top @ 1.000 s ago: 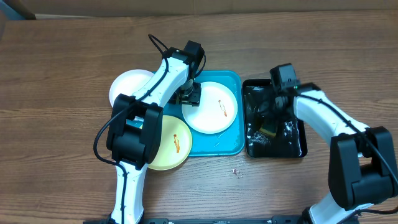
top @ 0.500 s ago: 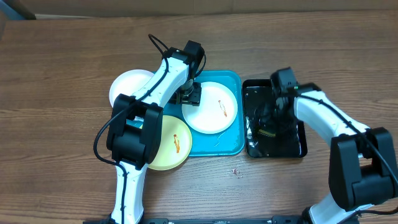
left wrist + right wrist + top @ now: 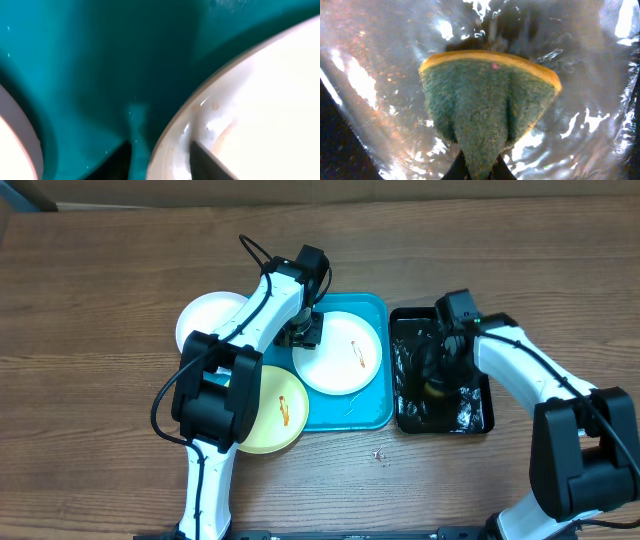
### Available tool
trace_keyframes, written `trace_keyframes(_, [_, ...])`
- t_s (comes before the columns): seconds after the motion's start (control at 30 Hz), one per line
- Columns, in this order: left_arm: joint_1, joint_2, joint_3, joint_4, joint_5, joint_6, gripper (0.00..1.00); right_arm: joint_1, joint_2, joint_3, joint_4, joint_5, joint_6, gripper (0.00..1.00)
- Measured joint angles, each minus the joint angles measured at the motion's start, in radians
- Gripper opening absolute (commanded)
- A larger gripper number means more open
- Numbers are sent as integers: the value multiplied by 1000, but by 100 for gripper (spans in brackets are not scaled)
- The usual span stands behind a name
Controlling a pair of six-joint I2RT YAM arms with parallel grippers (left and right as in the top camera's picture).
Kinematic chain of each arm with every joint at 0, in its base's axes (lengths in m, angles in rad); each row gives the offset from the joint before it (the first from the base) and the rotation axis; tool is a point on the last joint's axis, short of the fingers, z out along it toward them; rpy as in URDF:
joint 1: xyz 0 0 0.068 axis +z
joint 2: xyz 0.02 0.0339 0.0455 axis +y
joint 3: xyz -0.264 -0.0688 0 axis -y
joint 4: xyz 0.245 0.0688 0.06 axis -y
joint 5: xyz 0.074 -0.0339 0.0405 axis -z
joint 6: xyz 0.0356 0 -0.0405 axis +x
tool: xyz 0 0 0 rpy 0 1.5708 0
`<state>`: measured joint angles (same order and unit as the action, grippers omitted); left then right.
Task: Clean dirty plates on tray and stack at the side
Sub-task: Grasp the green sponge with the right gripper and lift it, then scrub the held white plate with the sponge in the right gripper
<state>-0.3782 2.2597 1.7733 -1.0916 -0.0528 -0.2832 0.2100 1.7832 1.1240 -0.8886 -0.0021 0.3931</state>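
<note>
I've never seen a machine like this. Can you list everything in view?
table: one, brown wood, under everything
teal tray: one, mid-table
white plate on tray: one, orange smear
bare white plate: one, overlapping the teal tray's left side
yellow-green plate: one, orange smear, overlapping the teal tray's front-left corner
black tray: one, glossy, wet, right of the teal tray
sponge: one, yellow with green scouring face, over the black tray
speck: one, small, on the table in front of the trays
left gripper: fingers either side of the tray plate's rim
right gripper: shut on the sponge
</note>
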Motion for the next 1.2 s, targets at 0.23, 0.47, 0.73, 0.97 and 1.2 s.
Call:
trace_keyframes(0.23, [0, -8, 0, 11, 13, 10, 12, 0, 0, 146, -134, 85, -62, 4])
trace_keyframes(0.47, [0, -3, 0, 28, 11, -19, 31, 0, -2, 178, -138, 74, -168, 4])
trace_keyframes(0.73, [0, -6, 0, 49, 15, -29, 4, 0, -2, 178, -144, -2, -264, 4])
trace_keyframes(0.97, [0, -6, 0, 49, 22, -29, 4, 35, -12, 186, -141, 21, -281, 4])
trace_keyframes(1.2, [0, -6, 0, 49, 22, -29, 4, 110, -32, 191, -57, 47, -289, 4])
